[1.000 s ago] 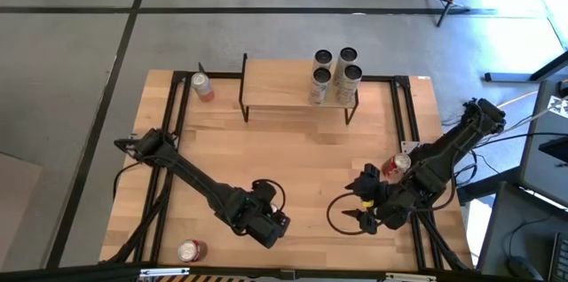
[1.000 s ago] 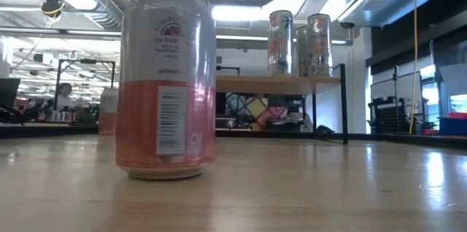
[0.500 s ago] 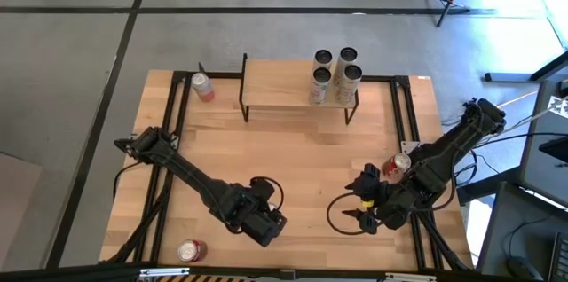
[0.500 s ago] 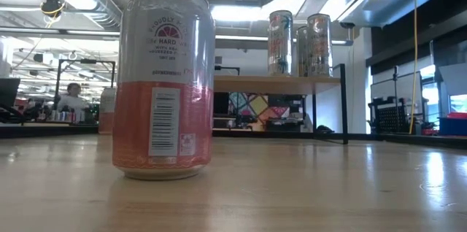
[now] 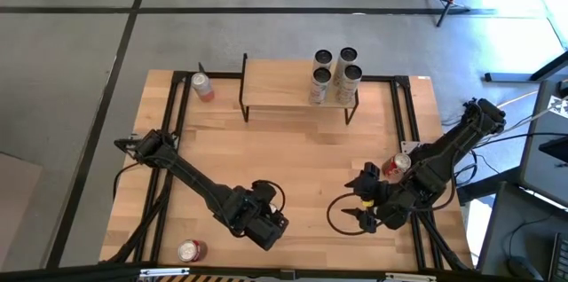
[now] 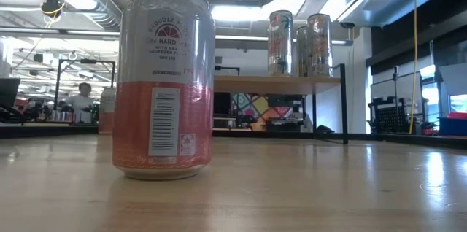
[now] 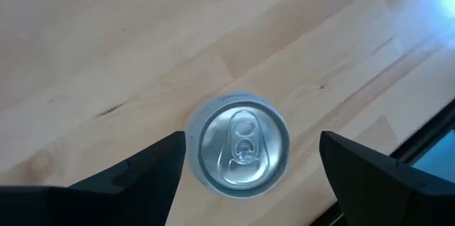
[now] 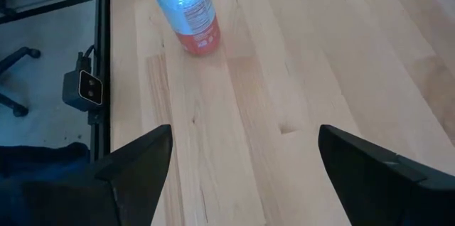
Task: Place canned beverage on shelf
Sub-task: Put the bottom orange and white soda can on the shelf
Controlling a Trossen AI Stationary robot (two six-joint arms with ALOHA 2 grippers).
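Above the can point(image 7: 243, 143) near the table's point(image 5: 302, 158) front, the left claw point(image 7: 249, 165) has shifted slightly and stays open around it, nothing gripped; shelf point(image 5: 280, 87) trip not started. Right claw point(image 5: 362, 204) waits open.

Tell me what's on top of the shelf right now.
Four cans stand upright, clustered at the right end of the shelf; the rest of its board is bare. In the low view, the front cans partly cover those behind.
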